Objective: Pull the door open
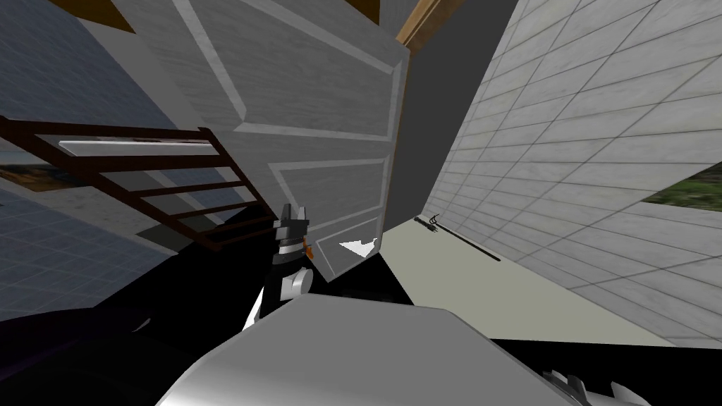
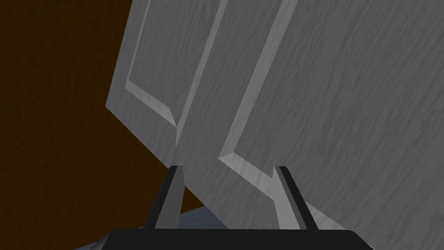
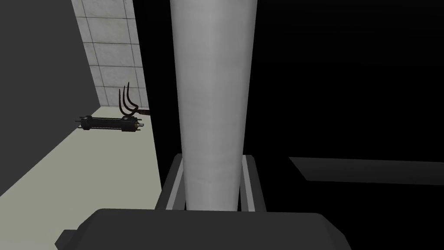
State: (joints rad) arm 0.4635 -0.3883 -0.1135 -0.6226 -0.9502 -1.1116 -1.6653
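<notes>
The grey panelled door (image 1: 310, 106) stands partly swung, its free edge (image 1: 395, 141) towards a tiled room. My left gripper (image 1: 294, 215) is low against the door's face, and in the left wrist view it (image 2: 230, 191) is open with the door's raised panels (image 2: 329, 108) just beyond its fingertips. My right gripper (image 3: 211, 182) is shut on a light grey upright bar (image 3: 212, 78), with both fingers pressing its sides.
A dark brown rack (image 1: 176, 190) with a white shelf stands left of the door. Past the door's edge lie a pale floor (image 1: 451, 282), a tiled wall (image 1: 585, 141), a pitchfork (image 3: 128, 102) and a dark cylinder (image 3: 110, 123). Black areas flank the door's foot.
</notes>
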